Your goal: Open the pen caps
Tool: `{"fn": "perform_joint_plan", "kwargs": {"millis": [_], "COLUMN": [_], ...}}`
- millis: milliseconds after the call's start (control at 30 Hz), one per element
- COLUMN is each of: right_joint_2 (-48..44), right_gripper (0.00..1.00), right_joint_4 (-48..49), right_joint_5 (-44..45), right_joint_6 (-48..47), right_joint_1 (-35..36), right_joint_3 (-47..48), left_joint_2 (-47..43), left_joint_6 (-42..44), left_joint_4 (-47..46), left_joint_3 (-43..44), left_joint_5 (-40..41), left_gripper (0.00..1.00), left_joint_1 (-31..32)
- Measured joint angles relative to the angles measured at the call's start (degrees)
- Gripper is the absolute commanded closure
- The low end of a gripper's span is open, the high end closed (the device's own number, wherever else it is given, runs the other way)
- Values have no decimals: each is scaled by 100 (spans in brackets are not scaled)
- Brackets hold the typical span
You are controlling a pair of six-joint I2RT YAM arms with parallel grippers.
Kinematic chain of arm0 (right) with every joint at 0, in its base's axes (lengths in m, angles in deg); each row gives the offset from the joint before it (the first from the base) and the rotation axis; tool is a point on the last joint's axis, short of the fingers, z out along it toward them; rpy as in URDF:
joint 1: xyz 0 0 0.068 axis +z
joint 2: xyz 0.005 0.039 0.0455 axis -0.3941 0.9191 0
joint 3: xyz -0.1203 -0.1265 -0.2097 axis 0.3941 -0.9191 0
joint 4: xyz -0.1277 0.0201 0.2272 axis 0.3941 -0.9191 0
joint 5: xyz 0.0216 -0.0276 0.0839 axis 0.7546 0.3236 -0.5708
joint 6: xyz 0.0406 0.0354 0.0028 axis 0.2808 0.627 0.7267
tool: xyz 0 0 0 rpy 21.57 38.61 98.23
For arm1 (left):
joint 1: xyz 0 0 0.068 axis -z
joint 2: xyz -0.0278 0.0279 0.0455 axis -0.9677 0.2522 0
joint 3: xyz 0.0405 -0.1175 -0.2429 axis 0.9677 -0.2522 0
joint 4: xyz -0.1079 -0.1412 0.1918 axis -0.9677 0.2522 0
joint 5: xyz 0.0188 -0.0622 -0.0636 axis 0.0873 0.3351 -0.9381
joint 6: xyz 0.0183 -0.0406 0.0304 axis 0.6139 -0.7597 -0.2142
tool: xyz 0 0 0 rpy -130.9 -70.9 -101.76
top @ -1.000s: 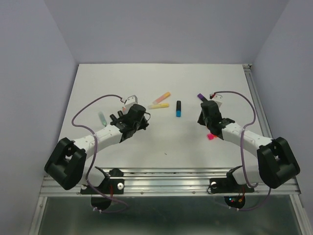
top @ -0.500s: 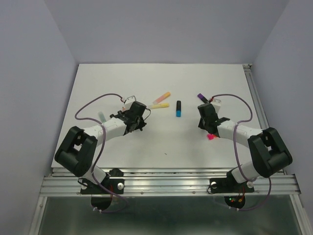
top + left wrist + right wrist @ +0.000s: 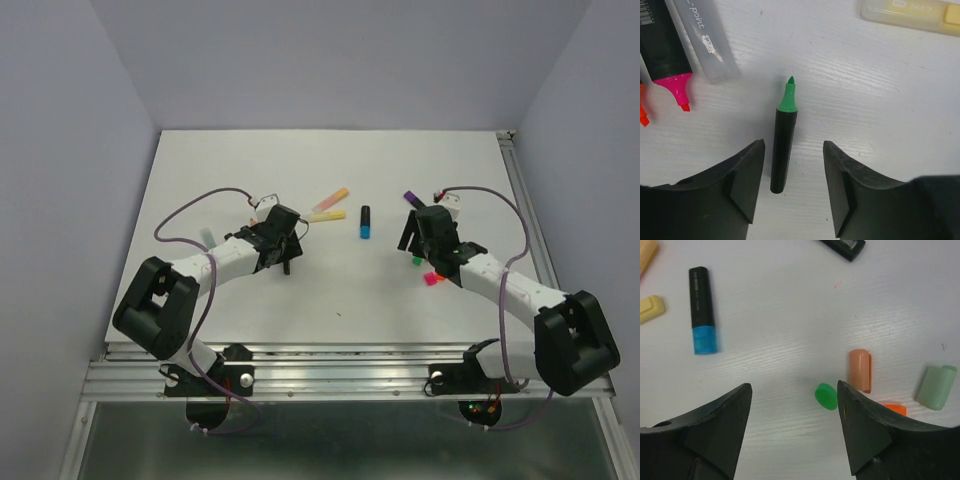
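Observation:
My left gripper is open just above the table. An uncapped black marker with a green tip lies loose between its fingers, closer to the left one. My right gripper is also open, and a small green pen cap rests on the table just inside its right finger. A peach cap, a pastel green cap and an orange cap lie beside it. From above, the green cap and a pink cap sit by the right gripper.
A black marker with a blue cap lies mid-table, with a yellow and an orange pastel marker to its left. A purple-capped marker lies behind the right gripper. An uncapped pink highlighter and a clear barrel lie near the left gripper.
Both grippers have opened. The green-tipped marker now lies free between the left fingers, and the green cap has come to rest on the table by the right gripper.

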Motion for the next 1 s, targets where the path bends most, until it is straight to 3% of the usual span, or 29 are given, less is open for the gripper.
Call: {"fn": "perform_joint_plan", "kwargs": {"millis": [67, 100, 133, 333, 433, 700, 1000], "right_joint_2": [-282, -481, -581, -1117, -1333, -2006, -1945], "right_gripper": [13, 0, 0, 0, 0, 0, 0], "right_joint_4": [33, 57, 74, 105, 107, 142, 107], "right_joint_5": [-83, -155, -190, -498, -787, -1320, -1521], "right_joint_6": [-50, -70, -90, -114, -120, -238, -315], "right_joint_1": [0, 0, 0, -2, -4, -24, -24], "right_joint_3": [0, 0, 0, -2, -20, -501, -533], "left_joint_2": [-13, -26, -44, -164, -9, 2258, 3582], "left_joint_6": [26, 72, 111, 931, 1604, 3021, 4164], "left_joint_4": [4, 4, 9, -225, -345, -186, 389], "left_joint_3": [7, 11, 20, 339, 909, 4074, 4942], "left_joint_5": [-15, -31, -48, -470, -708, -1110, -1637], "left_gripper": [30, 22, 1, 1, 1, 1, 1], "left_joint_1": [0, 0, 0, -2, -2, -120, -293]}}
